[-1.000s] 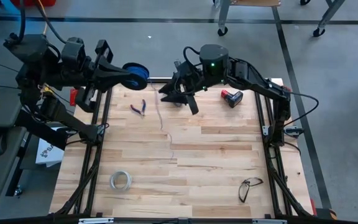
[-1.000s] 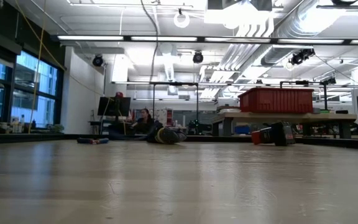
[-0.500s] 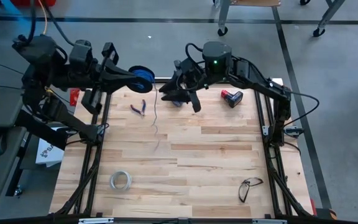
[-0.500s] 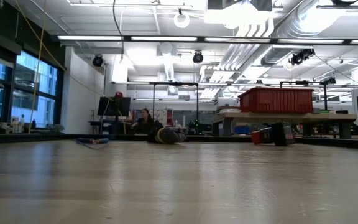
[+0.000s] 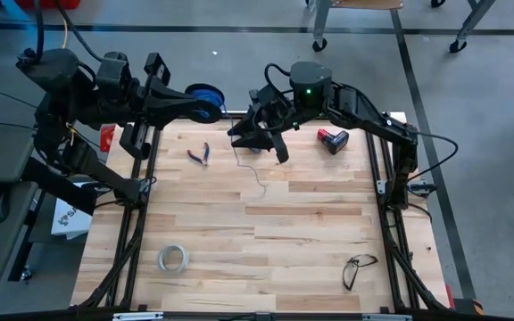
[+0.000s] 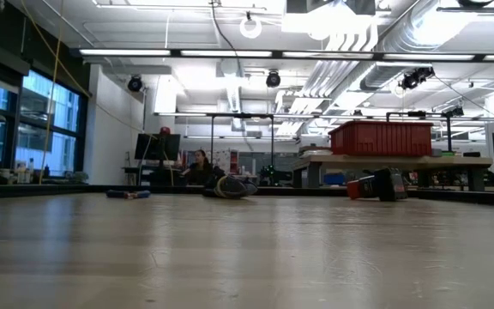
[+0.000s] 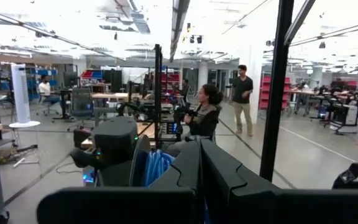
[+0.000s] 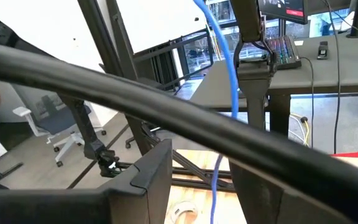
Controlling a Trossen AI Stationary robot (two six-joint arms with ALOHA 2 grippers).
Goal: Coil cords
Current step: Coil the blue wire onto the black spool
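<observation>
- The spool (image 5: 205, 96) hangs at the far edge of the table (image 5: 328, 232), above the rail, gripped by the left gripper (image 5: 202, 104), whose fingers are closed hard on it; in the left wrist view the blue windings (image 7: 156, 167) sit right at the fingertips.
- The wire (image 5: 250, 171) runs from the spool toward the right gripper (image 5: 259, 135), then drops in a thin loose curl onto the boards just in front of that gripper, ending in a small hook.
- The right gripper hovers over the far middle of the table, just beside the spool. Its fingers stand partly apart; the wire seems to pass between or against them, but it is too thin to tell whether it is pinched or only guided.
- The relation that matters: the spool lies to the left of the right gripper, close by, with the short span of wire between them running mostly toward the near side, slanting a little right, while the slack tail goes on in roughly the same direction.
- Judgement: the right arm is nearer the loose tail, so feeding slack falls to it, while the left turns or holds the spool.
- The pliers (image 5: 200, 154), the tape ring (image 5: 174, 259), the glasses (image 5: 358, 267) and the red battery (image 5: 333, 139) lie clear of the wire.
</observation>
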